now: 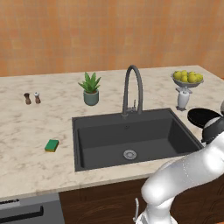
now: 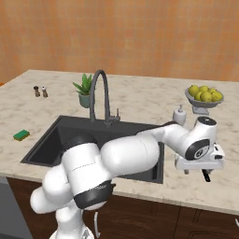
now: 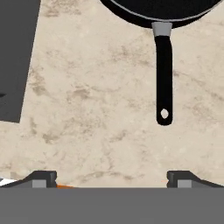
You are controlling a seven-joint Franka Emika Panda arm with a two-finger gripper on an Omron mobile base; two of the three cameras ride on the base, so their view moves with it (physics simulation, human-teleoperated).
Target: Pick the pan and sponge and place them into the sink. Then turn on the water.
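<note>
Nearest of all, the gripper (image 3: 112, 177) hangs over bare marble counter (image 1: 26, 131), its two dark fingertips (image 3: 41, 178) spread wide with nothing between them. Just ahead lies the pan (image 3: 162, 13), all black with a thin pale rim line, a grey collar and a long straight black handle ending in a small hanging hole. It sits on the counter right of the sink (image 1: 100, 140), below the fruit bowl (image 1: 187, 78). Across the dark basin, the sponge (image 1: 51, 145), green over yellow, rests on the left counter.
</note>
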